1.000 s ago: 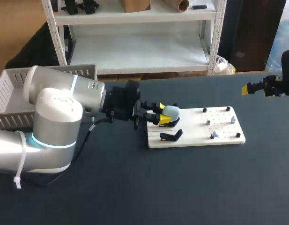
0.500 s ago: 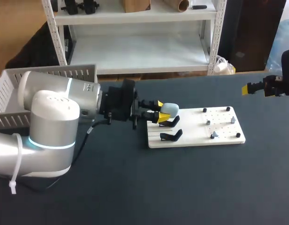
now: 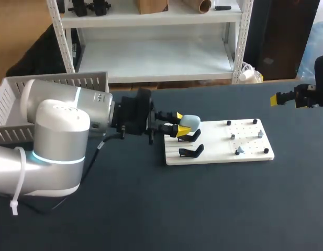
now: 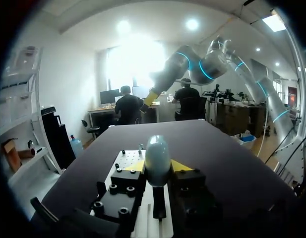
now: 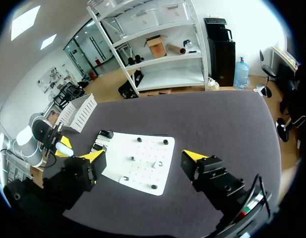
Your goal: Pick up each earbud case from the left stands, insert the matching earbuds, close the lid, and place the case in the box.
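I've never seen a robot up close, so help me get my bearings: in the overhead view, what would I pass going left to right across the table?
Basket → left gripper → case held in it → white board, whose left end lies under the case → right gripper.

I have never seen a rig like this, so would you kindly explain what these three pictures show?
It is a robot with two arms at a dark table. One picture looks down from above; the round ones come from a camera on each wrist. The left arm has its jaws closed on a pale blue earbud case at a black stand on the white board; a second stand is empty. The right arm hangs at the table's right edge, jaws open and empty. A white box sits at the table's left side.
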Available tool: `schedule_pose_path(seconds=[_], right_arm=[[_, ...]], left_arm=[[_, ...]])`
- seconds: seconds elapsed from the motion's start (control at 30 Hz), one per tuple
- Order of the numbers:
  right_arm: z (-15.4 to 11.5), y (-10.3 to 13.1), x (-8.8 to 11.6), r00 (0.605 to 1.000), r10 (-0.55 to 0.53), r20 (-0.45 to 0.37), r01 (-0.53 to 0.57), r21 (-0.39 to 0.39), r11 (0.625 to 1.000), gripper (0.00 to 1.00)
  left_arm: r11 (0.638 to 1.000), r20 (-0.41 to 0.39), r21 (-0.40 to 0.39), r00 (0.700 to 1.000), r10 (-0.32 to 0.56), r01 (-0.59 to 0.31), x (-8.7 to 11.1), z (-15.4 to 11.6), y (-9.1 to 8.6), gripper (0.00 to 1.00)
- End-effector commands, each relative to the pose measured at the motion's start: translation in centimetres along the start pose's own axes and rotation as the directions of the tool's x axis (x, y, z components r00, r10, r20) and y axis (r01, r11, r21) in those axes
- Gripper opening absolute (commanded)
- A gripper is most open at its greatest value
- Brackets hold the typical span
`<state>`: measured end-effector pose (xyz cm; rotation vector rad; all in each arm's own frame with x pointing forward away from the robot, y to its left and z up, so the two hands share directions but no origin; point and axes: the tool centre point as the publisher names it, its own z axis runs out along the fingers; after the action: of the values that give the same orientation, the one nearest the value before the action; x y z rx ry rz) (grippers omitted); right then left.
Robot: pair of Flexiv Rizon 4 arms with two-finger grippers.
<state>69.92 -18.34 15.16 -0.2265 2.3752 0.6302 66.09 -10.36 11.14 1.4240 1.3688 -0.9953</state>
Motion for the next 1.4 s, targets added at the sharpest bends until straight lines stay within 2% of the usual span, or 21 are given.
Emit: schedule_pose_path(seconds=[0.03, 0.33, 0.5, 0.67, 0.8, 1.1, 1.4], right_arm=[[0.1, -0.1, 0.0, 1.000, -0.001, 0.000, 0.001, -0.003, 1.000, 1.00], [0.1, -0.1, 0.0, 1.000, -0.001, 0.000, 0.001, -0.003, 1.000, 1.00], [-0.5, 0.3, 1.0, 1.000, -0.019, -0.012, 0.019, -0.002, 1.000, 1.00], [-1.0, 2.4, 2.3, 0.996, -0.083, -0.015, 0.082, -0.010, 0.997, 1.00], [-1.3, 4.8, 3.8, 0.989, -0.143, -0.037, 0.142, -0.039, 0.989, 1.00], [-1.6, 9.4, 5.8, 0.968, -0.236, -0.081, 0.228, -0.098, 0.969, 1.00], [-1.2, 12.2, 7.2, 0.951, -0.276, -0.140, 0.261, -0.120, 0.958, 1.00]], left_arm=[[1.000, 0.004, 0.000, 1.000, 0.002, -0.002, 0.1, 0.0, 0.0, 0.00], [0.999, 0.077, 0.024, 0.997, 0.032, -0.034, -1.1, 1.3, 0.4, 0.00], [0.999, 0.119, 0.024, 0.992, 0.041, -0.044, -1.4, 1.7, 0.4, 0.00], [0.999, 0.140, 0.033, 0.990, 0.026, -0.031, -1.1, 2.5, 0.3, 0.00], [0.999, 0.159, 0.041, 0.987, 0.018, -0.025, -1.0, 2.8, 0.1, 0.00], [0.998, 0.187, 0.053, 0.982, 0.003, -0.013, -0.5, 3.1, -0.5, 0.00], [0.998, 0.186, 0.057, 0.982, -0.008, -0.003, 0.0, 3.2, -0.5, 0.00]])
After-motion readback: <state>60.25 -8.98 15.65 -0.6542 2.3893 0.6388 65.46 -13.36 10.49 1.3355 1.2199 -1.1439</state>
